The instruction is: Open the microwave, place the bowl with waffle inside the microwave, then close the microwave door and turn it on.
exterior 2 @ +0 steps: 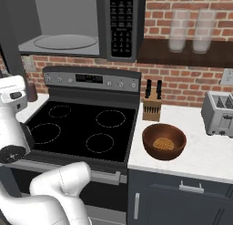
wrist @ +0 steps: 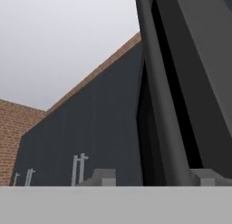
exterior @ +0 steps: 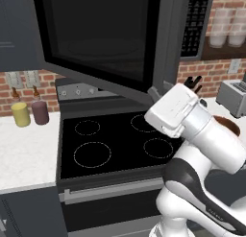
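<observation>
Microwave door swung wide over the stove, cavity and turntable bare; the bowl with its waffle sits on the right counter by the knife block, well apart from the gripper. The fingertips stand either side of the door's edge bar, seemingly apart, though I cannot tell if they touch it. Risk: pulling away could snag the bar and swing the door back (wrist hides the contact).

Dark grey box microwave, light grey inside, black keypad strip. Dark grey door panel with black glass window. Round reddish-brown wooden bowl holding golden grid-patterned waffle. Red brick wall with pale mortar lines.
</observation>
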### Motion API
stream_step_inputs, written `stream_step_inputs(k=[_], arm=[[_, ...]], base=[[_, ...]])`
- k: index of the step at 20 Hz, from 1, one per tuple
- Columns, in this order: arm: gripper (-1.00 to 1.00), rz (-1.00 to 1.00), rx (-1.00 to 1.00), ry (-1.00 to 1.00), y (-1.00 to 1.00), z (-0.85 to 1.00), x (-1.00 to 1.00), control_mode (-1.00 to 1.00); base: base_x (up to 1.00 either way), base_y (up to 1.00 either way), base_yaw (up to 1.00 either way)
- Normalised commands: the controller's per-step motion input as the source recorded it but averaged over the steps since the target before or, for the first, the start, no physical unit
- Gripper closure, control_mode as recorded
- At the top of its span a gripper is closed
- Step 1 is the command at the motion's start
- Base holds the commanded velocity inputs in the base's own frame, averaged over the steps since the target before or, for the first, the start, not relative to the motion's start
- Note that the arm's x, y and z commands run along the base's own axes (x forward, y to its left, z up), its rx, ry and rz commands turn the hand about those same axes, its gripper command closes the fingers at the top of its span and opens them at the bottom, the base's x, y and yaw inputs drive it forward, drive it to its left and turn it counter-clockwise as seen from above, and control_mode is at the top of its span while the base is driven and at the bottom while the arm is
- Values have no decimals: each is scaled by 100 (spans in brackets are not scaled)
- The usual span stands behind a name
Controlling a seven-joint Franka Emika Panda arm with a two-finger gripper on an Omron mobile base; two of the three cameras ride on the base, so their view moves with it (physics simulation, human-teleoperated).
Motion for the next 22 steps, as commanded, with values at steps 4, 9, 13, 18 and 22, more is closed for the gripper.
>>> stream_step_inputs(k=[4, 9, 13, 18, 22], arm=[[100, 5, -60, 39, 100, 29, -100, -100], [100, 5, -59, 39, 100, 37, -100, -100], [-100, 7, -61, 35, 96, 44, -100, -100], [-100, 0, -44, 18, 16, 61, -100, -100], [-100, -10, -14, 5, -64, 42, -100, -100]], base=[[0, 0, 0], [0, 0, 0], [0, 0, 0], [0, 0, 0], [0, 0, 0]])
